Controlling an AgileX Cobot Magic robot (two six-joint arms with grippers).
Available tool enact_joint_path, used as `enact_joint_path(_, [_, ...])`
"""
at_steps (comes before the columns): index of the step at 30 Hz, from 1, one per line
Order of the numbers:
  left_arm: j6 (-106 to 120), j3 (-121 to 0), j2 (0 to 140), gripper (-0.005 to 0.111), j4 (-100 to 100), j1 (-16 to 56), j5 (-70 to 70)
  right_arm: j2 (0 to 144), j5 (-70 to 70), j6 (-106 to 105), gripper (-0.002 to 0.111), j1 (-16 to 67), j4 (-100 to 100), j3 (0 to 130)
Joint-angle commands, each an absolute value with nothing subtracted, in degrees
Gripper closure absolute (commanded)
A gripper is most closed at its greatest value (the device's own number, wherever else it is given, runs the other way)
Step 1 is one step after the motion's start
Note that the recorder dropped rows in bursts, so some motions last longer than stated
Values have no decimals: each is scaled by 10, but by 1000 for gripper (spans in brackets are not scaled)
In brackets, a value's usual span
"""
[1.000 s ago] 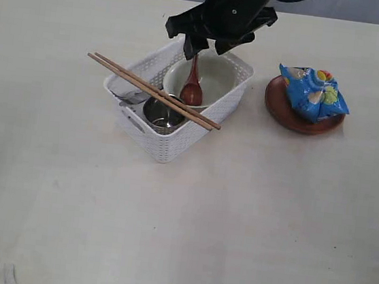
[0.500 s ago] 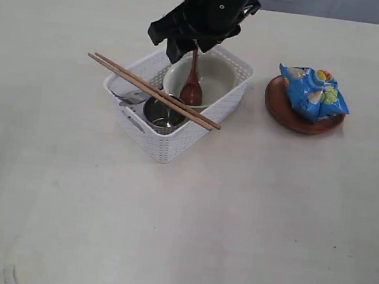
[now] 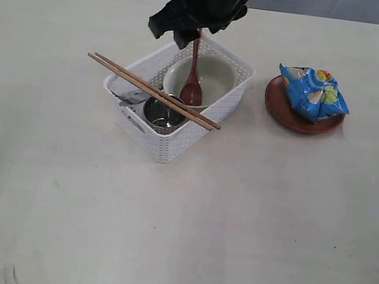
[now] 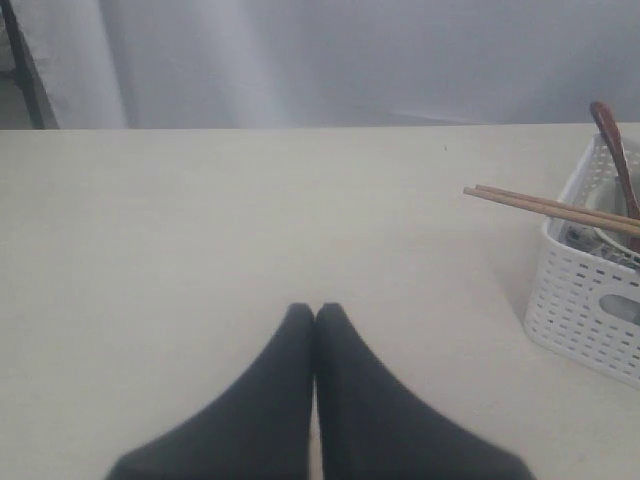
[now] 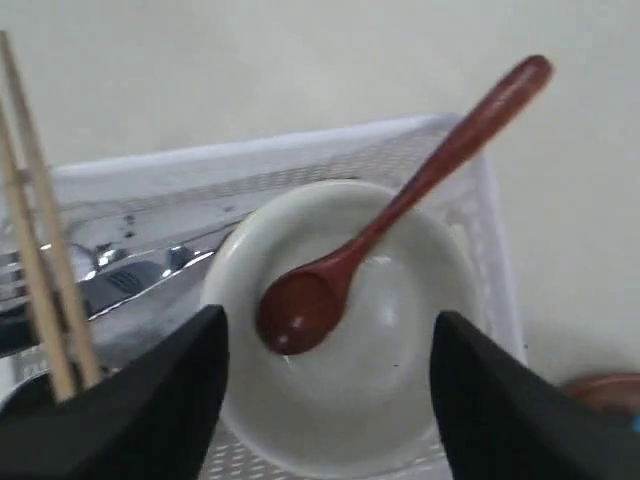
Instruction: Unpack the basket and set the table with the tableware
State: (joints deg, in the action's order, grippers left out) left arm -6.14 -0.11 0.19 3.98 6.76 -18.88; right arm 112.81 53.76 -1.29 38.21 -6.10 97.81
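Note:
The white basket (image 3: pixel 175 147) stands on the table (image 3: pixel 165 235). It holds a whitish bowl (image 3: pixel 219 75) with a brown wooden spoon (image 3: pixel 192 87) leaning in it, a steel cup (image 3: pixel 163 114) and steel cutlery (image 3: pixel 131 97). Wooden chopsticks (image 3: pixel 147 89) lie across its rim. My right gripper (image 5: pixel 330 318) hangs open above the bowl (image 5: pixel 390 390), touching nothing. My left gripper (image 4: pixel 316 308) is shut and empty over bare table, away from the basket (image 4: pixel 590 300).
A brown plate (image 3: pixel 295 120) to the right of the basket carries a blue snack packet (image 3: pixel 315 93). The right arm (image 3: pixel 205 7) covers the basket's back corner. The chopsticks (image 5: pixel 40 250) stick out past the basket's left side.
The right arm has shifted left and toward the back of the basket. Spoon, chopsticks and basket have not moved.

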Motion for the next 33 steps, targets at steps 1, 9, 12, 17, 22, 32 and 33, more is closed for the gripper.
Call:
enact_joint_path(1, [-60, 0, 0, 107, 42, 72, -186, 1123, 481, -14, 51, 331, -46, 980])
enact_joint_path(9, [-60, 0, 0, 107, 42, 72, -186, 1130, 459, -65, 51, 272, 26, 980])
enact_joint_path(12, [-60, 0, 0, 107, 42, 72, -186, 1130, 470, -95, 51, 270, 55, 980])
enact_joint_path(17, [-60, 0, 0, 107, 42, 72, -186, 1116, 438, -197, 51, 270, 133, 980])
enact_joint_path(22, [-60, 0, 0, 107, 42, 72, -186, 1058, 476, -229, 51, 279, 151, 994])
enact_joint_path(32, [-60, 0, 0, 107, 42, 72, -186, 993, 550, -299, 64, 391, 148, 897])
enact_joint_path(33, [-60, 0, 0, 107, 42, 72, -186, 986, 551, -299, 64, 405, 147, 879])
